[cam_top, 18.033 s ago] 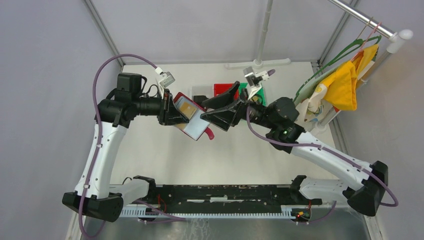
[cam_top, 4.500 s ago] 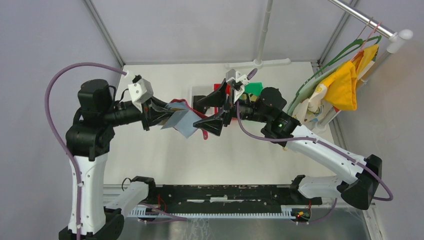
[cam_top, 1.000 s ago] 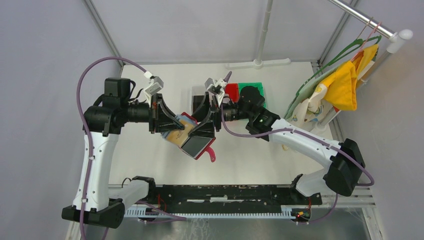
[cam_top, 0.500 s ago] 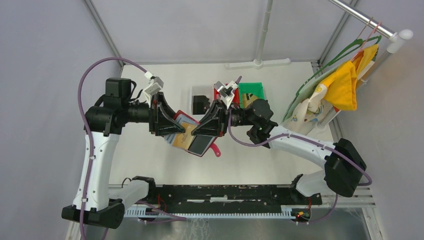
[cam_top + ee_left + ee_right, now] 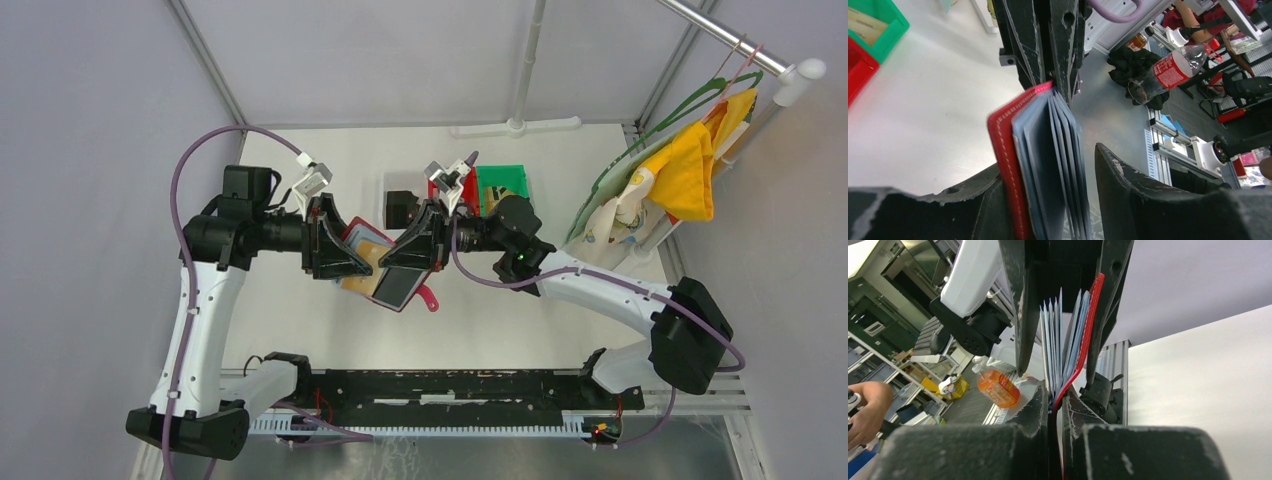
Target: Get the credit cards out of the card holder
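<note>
Top external view: the card holder (image 5: 385, 272), a dark red folding wallet, hangs open in the air above the middle of the tabletop (image 5: 480, 325), between the two arms. A tan card (image 5: 363, 270) shows on its inner face beside a dark panel (image 5: 399, 287), and its strap tab (image 5: 428, 300) droops from the near edge.

The right jaws are pinched tight on the red cover. In the right wrist view the cover's edge (image 5: 1057, 402) runs down into the closed gap between them, and the grey leaves (image 5: 1055, 340) fan upward from there.

The left jaws stand partly open around the holder's far end. In the left wrist view the red cover (image 5: 1007, 165) lies against one finger (image 5: 973, 205). The fanned leaves (image 5: 1053, 165) stop short of the other finger (image 5: 1148, 200), with a clear gap between. Seen edge-on in both wrist views, cards cannot be told apart from pockets.

Behind the holder on the tabletop, a small black box (image 5: 399, 209) sits just beside a red bin (image 5: 462, 187) and a green bin (image 5: 502, 182). A yellow cloth (image 5: 690, 165) hangs from a rail well off to the right.
</note>
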Robot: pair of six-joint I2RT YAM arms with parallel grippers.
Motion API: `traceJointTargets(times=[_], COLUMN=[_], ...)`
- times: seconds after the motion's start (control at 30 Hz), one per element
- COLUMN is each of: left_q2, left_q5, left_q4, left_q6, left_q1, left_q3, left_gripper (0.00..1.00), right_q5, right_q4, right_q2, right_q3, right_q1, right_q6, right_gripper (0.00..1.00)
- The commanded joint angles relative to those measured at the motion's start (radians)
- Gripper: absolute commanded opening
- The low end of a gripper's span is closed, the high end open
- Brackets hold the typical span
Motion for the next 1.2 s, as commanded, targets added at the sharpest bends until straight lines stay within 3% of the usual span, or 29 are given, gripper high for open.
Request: traceJointTargets(times=[0.0,0.17,0.3,0.47,0.6,0.77,0.87,1.07,1.17], left_q2=[-0.041,-0.034,-0.011,0.009,0.018,0.018,0.025,0.029,0.030], left_q5=[0.087,0.117,0.116,0.123,0.127,0.110,0.094,0.004,-0.069], left_q4=[-0.005,-0.007,-0.007,-0.007,-0.006,-0.006,-0.005,0.041,0.103], left_q6=[0.010,0.019,0.002,-0.006,-0.016,-0.012,-0.022,-0.080,-0.152], left_q1=[-0.002,-0.002,-0.001,-0.001,0.000,0.000,0.000,0.001,0.002], left_q3=[-0.024,0.001,0.032,0.052,0.061,0.060,0.071,0.059,0.050], left_gripper=[0.57,0.51,0.29,0.18,0.03,0.02,0.02,0.03,0.07], right_q5=[0.094,0.113,0.087,0.064,0.036,0.073,0.123,0.275,0.340], right_q4=[0.026,0.016,0.016,0.039,0.049,-0.045,-0.127,-0.359,-0.480], right_q2=[-0.046,-0.043,-0.031,-0.027,-0.036,-0.073,-0.117,-0.237,-0.263], right_q3=[0.089,0.111,0.113,0.105,0.096,0.086,0.094,0.164,0.210], right_q1=[0.001,0.003,0.008,0.016,0.015,-0.024,-0.079,-0.152,-0.150], right_q6=[-0.030,-0.031,-0.031,-0.024,-0.019,-0.051,-0.081,-0.213,-0.243], right_gripper=[0.03,0.05,0.07,0.08,0.20,0.63,0.80,0.83,0.77])
